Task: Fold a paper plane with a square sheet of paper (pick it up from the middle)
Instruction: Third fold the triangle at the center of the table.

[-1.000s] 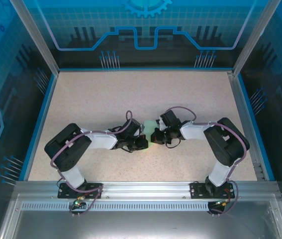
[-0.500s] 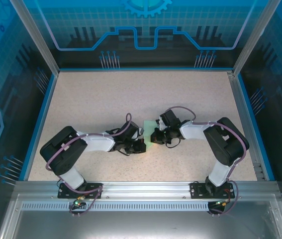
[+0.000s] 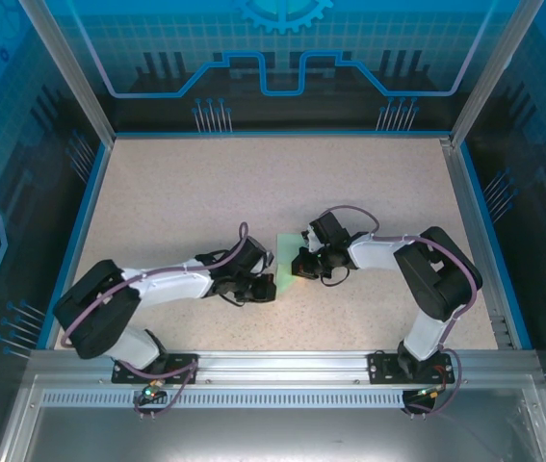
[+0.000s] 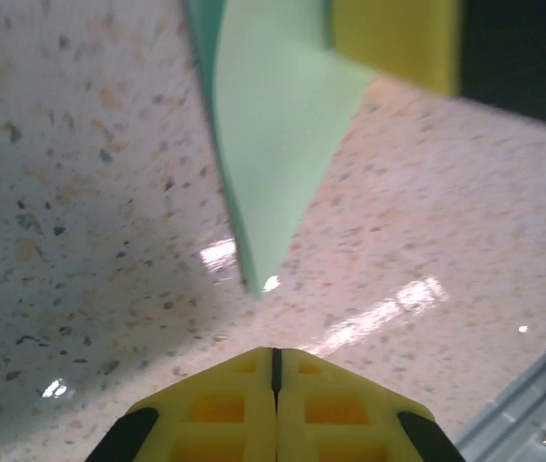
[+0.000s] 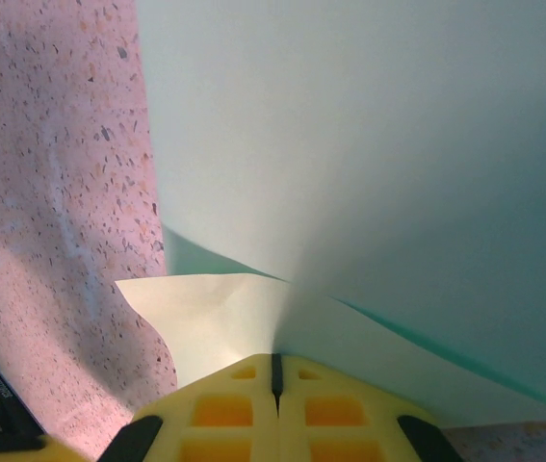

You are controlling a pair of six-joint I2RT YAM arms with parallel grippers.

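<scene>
The pale mint-green paper (image 3: 289,252) stands folded at mid-table, between the two grippers. My right gripper (image 3: 303,264) is shut on it. In the right wrist view the paper (image 5: 369,144) spreads up from the closed jaws (image 5: 274,358), with a lighter flap (image 5: 215,318) folded at the left. In the left wrist view the paper (image 4: 273,125) hangs as a pointed fold, its tip just above the tabletop, and a yellow finger of the right gripper (image 4: 398,38) holds it. My left gripper (image 4: 274,351) (image 3: 267,287) is shut on nothing, a short way to the left of that tip.
The speckled beige tabletop (image 3: 186,192) has a blue rim and is fenced by aluminium posts (image 3: 70,67). The metal rail with the arm bases (image 3: 282,366) runs along the near edge. Its corner (image 4: 542,423) shows in the left wrist view.
My left arm has stretched out low, and its gripper has drawn back a little toward the near left, away from the paper. The right gripper has kept its hold in place.
</scene>
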